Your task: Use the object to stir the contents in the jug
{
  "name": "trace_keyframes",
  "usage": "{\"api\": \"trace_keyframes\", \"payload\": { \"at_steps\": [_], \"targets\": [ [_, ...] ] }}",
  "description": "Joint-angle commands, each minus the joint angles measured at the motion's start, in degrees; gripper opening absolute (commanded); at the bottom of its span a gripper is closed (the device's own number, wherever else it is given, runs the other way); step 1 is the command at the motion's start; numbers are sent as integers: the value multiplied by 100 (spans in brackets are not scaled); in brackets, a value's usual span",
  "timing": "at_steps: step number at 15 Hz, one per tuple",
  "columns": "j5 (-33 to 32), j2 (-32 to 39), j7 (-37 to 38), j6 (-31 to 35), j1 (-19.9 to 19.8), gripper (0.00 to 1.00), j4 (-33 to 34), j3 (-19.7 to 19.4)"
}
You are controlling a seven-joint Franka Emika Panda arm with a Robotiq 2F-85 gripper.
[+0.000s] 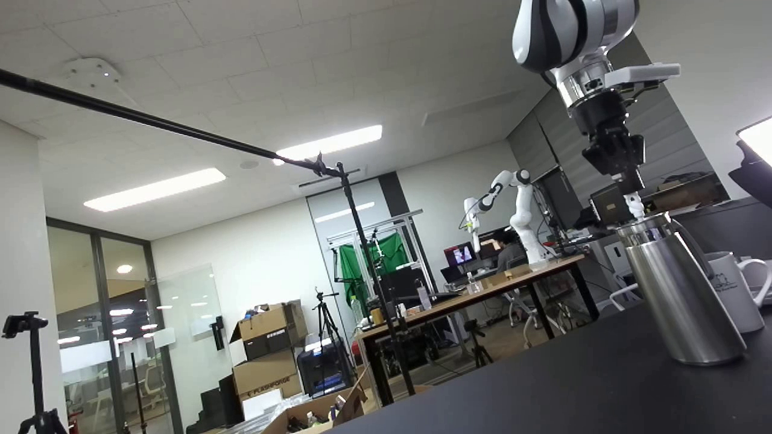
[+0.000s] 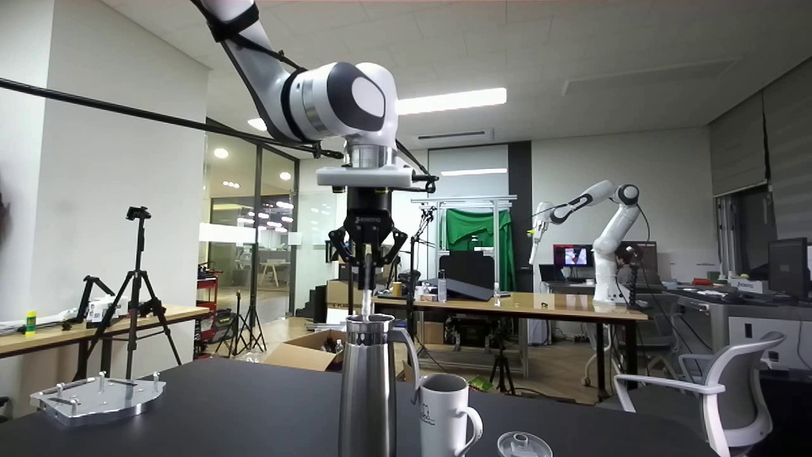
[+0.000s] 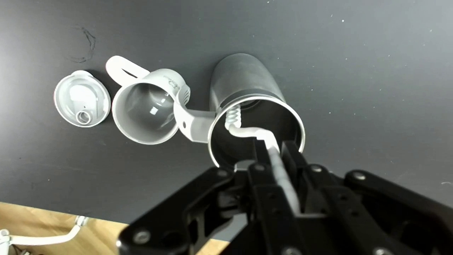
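White and round, a lid (image 3: 82, 97) lies at the left of my wrist view on the dark desk (image 3: 371, 106), a small ring showing near its lower edge. Just to its right stands a white mug (image 3: 145, 106), mouth facing up at me, its handle pointing to the upper left. Next comes the handle of the steel jug (image 3: 244, 76); from above it overlaps the mug's rim, though I cannot tell whether the two touch. The jug itself stands upright on the desk, open at the top. The utensil (image 3: 268, 137) is partly inside it: its white shaft runs down past the bright rim, bends, and leads into a ribbed, coil-like part by the wall on the handle side. Its far tip I cannot make out. At the lower right, my claw (image 3: 276, 150) has its two fingers close together, one on each side of the shaft, holding it. In both exterior views the claw is above the jug's mouth, apart from the rim, with the utensil reaching down from it into the opening.
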Motion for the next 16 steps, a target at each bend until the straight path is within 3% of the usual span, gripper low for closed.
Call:
{"api": "trace_keyframes", "payload": {
  "at_steps": [1, 10, 16],
  "targets": [
    [18, -66, -61, -88, -39, 4, 19, 79],
    [-249, -1126, 117, -936, 58, 4, 168, 77],
    [-207, -1258, -37, -768, 73, 4, 55, -14]
  ]
}}
